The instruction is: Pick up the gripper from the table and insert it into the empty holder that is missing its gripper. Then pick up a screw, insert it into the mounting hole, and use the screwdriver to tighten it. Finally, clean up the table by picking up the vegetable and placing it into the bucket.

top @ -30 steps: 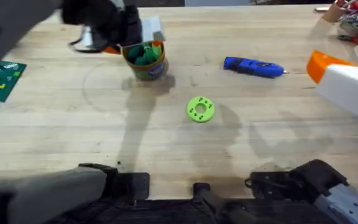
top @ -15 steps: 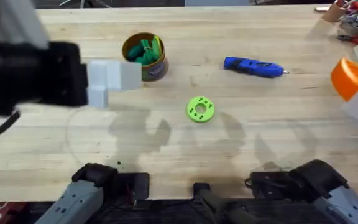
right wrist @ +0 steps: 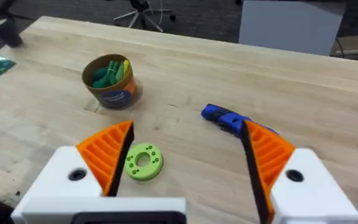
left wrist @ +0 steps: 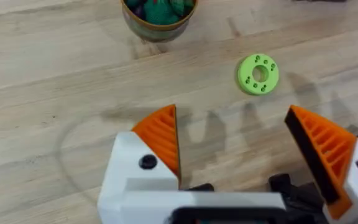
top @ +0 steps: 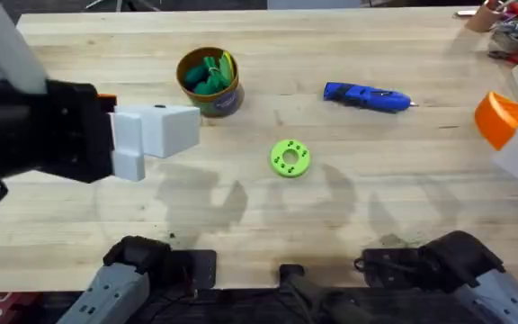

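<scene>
My left fingers (left wrist: 232,146) wide, empty, above table (top: 376,207). Right fingers (right wrist: 185,158) wide, empty. Bucket (top: 209,81) at 11 o'clock from green disc (top: 289,157), screwdriver (top: 368,96) at 2.

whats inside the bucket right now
The bucket holds green vegetable pieces with a yellowish one against the rim. Whatever lies beneath them, down to the bottom, is covered.
</scene>
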